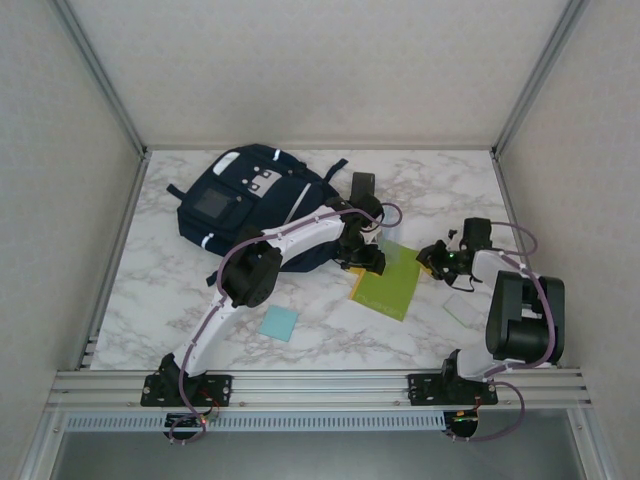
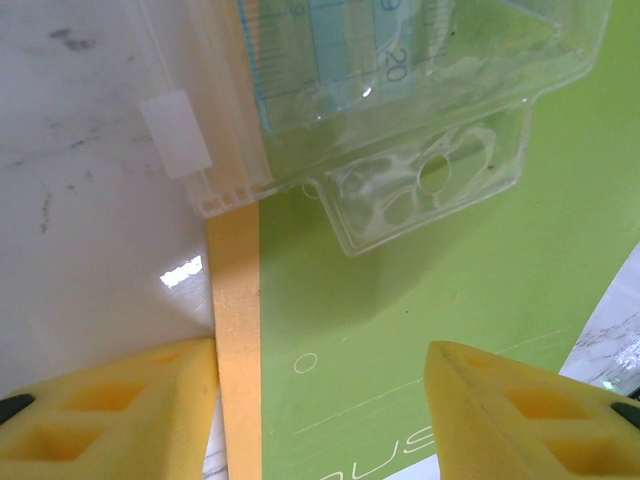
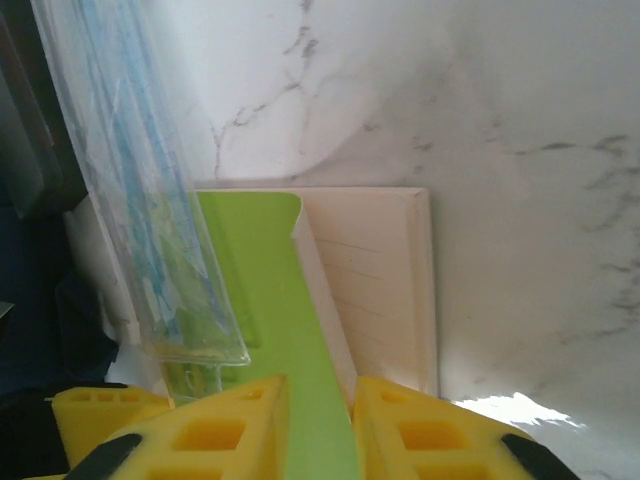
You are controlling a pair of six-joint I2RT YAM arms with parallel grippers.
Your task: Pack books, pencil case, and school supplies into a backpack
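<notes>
My right gripper (image 3: 322, 400) pinches green book (image 3: 262, 270) edge, likely to lift it. Left gripper (image 2: 322, 380) fingers spread above it, clear packet (image 2: 400, 120) at 12 o'clock.

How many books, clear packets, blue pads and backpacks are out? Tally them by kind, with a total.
Book: 1 (lime green book)
Clear packet: 1
Light-blue pad: 1
Backpack: 1
Total: 4

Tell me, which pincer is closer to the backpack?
Left. The left pincer hangs right beside the backpack, over the side of the green book next to it. The right pincer is at that book's far edge, away from the backpack.
</notes>
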